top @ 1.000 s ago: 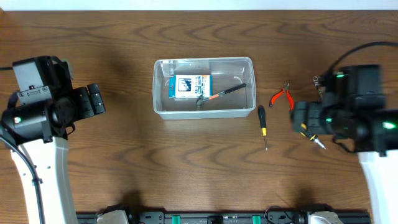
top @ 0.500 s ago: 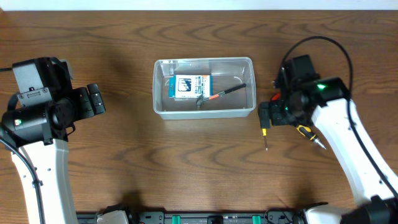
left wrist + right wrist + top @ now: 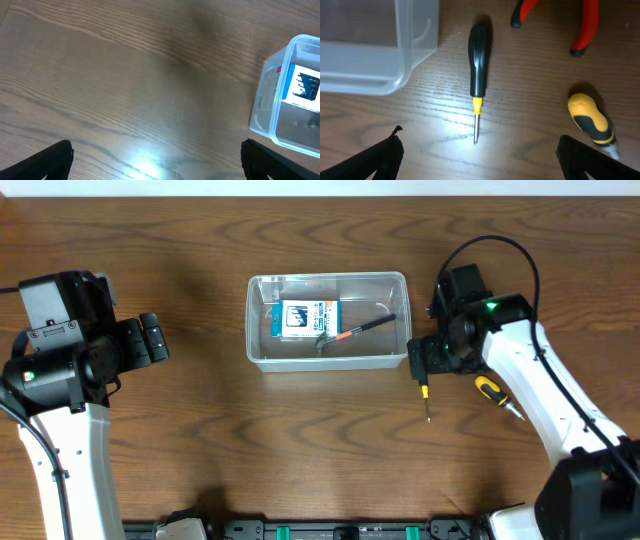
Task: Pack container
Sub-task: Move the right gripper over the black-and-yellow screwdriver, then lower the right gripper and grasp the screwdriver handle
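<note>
The container sits mid-bench, open-topped, w/ a blue packet and an orange-handled tool already inside. The R hand hangs just beside its near-right corner, fingers spread wide w/ nothing in them, above the black screwdriver lying flat on the wood. The L hand is well off to the other side, also spread and empty over bare wood, so no trouble from there. What I'd watch is all on the R. First, the container's rounded corner is v. near the screwdriver handle, so if the hand drops as lined up now, the finger on that side could catch the rim or wall and shove the light container, or jam on it. Second, in the wrist view the hand's centre looks to be over the yellow collar and thin shaft, not the fat handle. A pinch there prob. lets the tool swing or slip on the way up. Third, it's a thin round thing on a hard top: too shallow a drop closes on air, too deep scrapes the bench, and it can roll. The red pliers lie near the handle's end and the yellow-handled driver sits off to the outer side, so the outer finger could nudge either.
</note>
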You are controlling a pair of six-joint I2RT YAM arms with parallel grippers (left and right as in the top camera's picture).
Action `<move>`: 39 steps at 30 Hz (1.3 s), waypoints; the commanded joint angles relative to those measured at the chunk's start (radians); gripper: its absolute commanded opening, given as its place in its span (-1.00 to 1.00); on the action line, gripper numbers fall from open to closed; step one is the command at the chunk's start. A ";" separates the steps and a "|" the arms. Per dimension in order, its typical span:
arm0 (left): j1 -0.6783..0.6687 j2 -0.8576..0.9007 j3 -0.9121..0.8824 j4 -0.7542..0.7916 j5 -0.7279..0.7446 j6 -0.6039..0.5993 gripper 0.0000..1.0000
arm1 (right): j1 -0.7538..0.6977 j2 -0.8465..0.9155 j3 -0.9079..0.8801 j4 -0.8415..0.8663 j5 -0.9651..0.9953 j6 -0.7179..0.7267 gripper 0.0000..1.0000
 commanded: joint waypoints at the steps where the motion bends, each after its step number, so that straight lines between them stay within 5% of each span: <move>1: 0.005 -0.007 -0.004 -0.001 -0.001 -0.015 0.96 | 0.019 0.022 -0.022 0.018 0.004 -0.014 0.99; 27: 0.005 -0.007 -0.004 0.002 -0.001 -0.016 0.96 | 0.019 0.031 -0.317 0.337 -0.059 -0.076 0.98; 39: 0.005 -0.007 -0.004 0.002 -0.001 -0.016 0.96 | 0.019 0.031 -0.331 0.402 -0.031 0.043 0.99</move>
